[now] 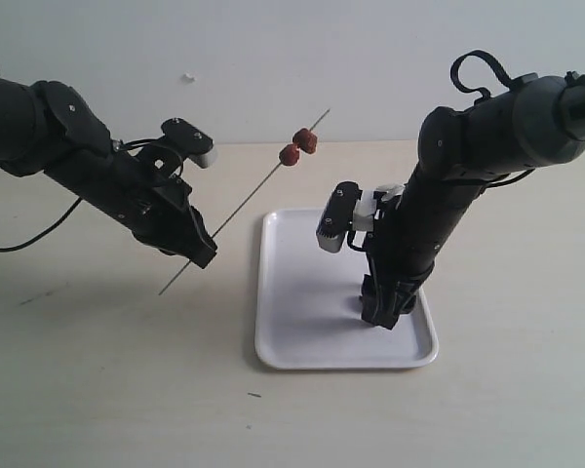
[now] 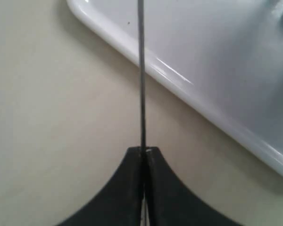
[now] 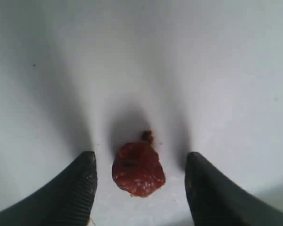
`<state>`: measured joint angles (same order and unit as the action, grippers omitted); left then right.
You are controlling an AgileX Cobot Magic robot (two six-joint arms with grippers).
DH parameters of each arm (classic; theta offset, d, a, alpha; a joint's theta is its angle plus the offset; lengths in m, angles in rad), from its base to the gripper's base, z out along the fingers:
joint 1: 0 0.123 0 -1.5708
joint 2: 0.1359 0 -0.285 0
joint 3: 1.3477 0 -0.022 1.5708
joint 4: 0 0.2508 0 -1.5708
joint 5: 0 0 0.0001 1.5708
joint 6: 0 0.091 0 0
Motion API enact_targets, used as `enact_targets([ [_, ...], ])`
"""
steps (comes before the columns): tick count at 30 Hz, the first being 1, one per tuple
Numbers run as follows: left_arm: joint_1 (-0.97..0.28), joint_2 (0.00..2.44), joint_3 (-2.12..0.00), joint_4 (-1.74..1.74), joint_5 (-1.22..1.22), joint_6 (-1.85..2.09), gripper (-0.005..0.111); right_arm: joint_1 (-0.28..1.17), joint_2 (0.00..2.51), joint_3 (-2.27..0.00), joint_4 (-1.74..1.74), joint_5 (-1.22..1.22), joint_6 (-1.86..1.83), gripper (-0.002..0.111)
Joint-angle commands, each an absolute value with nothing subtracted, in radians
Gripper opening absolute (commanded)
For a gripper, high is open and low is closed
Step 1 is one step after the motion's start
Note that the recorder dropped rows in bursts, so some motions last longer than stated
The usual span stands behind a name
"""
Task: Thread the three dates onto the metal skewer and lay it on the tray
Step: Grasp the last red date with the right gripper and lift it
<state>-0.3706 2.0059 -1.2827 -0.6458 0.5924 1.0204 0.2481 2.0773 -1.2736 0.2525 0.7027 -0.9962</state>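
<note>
**Desk:** What is in the tray (image 1: 302, 327)?

**Photographer:** A single date (image 3: 138, 170), lying on the white floor towards the near right corner. The right tool (image 1: 385, 314) points straight down over it. Its jaws are wide, with one finger on each side of the fruit and neither touching it.

**Desk:** Where are the rest?

**Photographer:** The other two dates (image 1: 291, 154) are threaded on the skewer (image 1: 249, 200), pressed together near its upper tip. The rod slants through the air above the tabletop (image 1: 107, 390), just beyond the tray's far left corner.

**Desk:** Who has the skewer?

**Photographer:** The left tool (image 1: 203, 252) is clamped tight on it near the low end, with a short length poking out past the fingers. The wrist camera shows the rod running straight out from the closed tips, across the tray's rim.
</note>
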Motion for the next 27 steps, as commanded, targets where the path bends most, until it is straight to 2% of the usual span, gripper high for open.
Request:
enact_targets([
  [1,-0.369,2.001,-1.282,-0.647,0.586,1.014,0.000,0.245,2.077,-1.273,0.262,0.683,-0.984,0.054],
  [11,-0.369,2.001,-1.282,-0.647,0.586,1.014,0.000,0.245,2.093,-1.273,0.268,0.671,-0.974,0.054],
  [13,-0.369,2.001,-1.282,-0.647,0.586,1.014,0.000,0.245,2.093,-1.273,0.268,0.675,-0.974,0.050],
  [20,-0.369,2.001,-1.282,-0.647,0.584,1.014,0.000,0.245,2.093,-1.273,0.268,0.682,-0.969,0.027],
  [27,-0.369,2.001,-1.282,-0.647,0.584,1.014,0.000,0.245,2.075,-1.275,0.245,0.669,-0.866,0.026],
])
